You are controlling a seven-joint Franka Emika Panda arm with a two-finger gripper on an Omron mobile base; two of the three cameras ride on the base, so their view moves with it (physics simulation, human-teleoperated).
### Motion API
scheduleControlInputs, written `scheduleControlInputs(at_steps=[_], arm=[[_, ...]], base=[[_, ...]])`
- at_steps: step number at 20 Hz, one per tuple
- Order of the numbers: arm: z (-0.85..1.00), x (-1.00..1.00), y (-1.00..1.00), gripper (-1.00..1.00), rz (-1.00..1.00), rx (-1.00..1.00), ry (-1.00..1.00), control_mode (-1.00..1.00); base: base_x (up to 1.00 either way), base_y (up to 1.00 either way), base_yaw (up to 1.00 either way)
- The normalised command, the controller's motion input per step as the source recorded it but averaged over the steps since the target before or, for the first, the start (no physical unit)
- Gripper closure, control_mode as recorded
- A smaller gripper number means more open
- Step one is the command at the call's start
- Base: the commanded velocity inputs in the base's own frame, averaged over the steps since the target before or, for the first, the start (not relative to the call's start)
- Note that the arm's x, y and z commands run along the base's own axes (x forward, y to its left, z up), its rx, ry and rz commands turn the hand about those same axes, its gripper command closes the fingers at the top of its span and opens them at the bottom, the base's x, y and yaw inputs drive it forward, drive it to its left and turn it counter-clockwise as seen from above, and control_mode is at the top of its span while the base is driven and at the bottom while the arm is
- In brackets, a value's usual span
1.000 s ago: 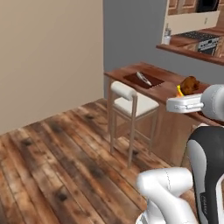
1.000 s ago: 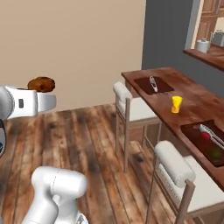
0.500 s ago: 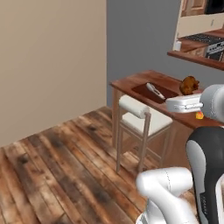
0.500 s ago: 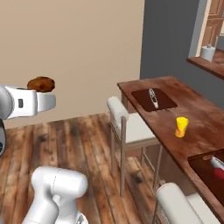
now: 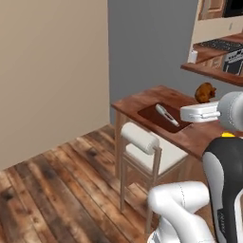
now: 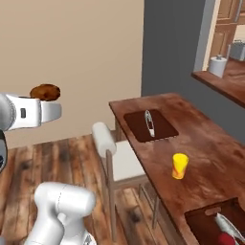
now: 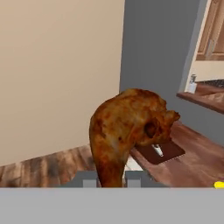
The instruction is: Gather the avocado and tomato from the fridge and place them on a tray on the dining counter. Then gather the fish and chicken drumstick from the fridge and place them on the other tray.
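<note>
the chicken drumstick (image 7: 129,131) sits pinched in the end effector (image 7: 111,179), its narrow bone end down between the two fingertips (image 7: 89,180) and the fat browned end up. from the hand you see it close, with the dining table (image 7: 197,153) behind and below it; the left base view has the drumstick (image 5: 205,92) as a small brown lump past the white wrist, and in the right base view it (image 6: 45,91) rides well out to the side of the table (image 6: 201,143), over the plank floor (image 6: 57,153).

the right base view alone lays the table top open: near its wall end a dark tray (image 6: 150,126) with a pale fish (image 6: 149,122) on it, further along a yellow cup (image 6: 180,165), and at the near end a second tray (image 6: 217,225) holding something red (image 6: 228,238) and something pale.

in the left base view the first tray (image 5: 163,116) and fish (image 5: 167,114) lie just beside the wrist. a white-cushioned stool (image 5: 144,147) stands tucked against the table, and the grey wall (image 5: 147,42) rises behind it.
</note>
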Motion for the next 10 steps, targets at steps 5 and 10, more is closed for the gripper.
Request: scheduleControlInputs(at_steps=[5,10], arm=[[0.00,0.00,0.00,1.00,0.00,0.00,0.00,1.00],[0.00,0.00,0.00,1.00,0.00,0.00,0.00,1.00]], base=[[0.88,-0.05,-0.08],[1.00,-0.01,-0.13]])
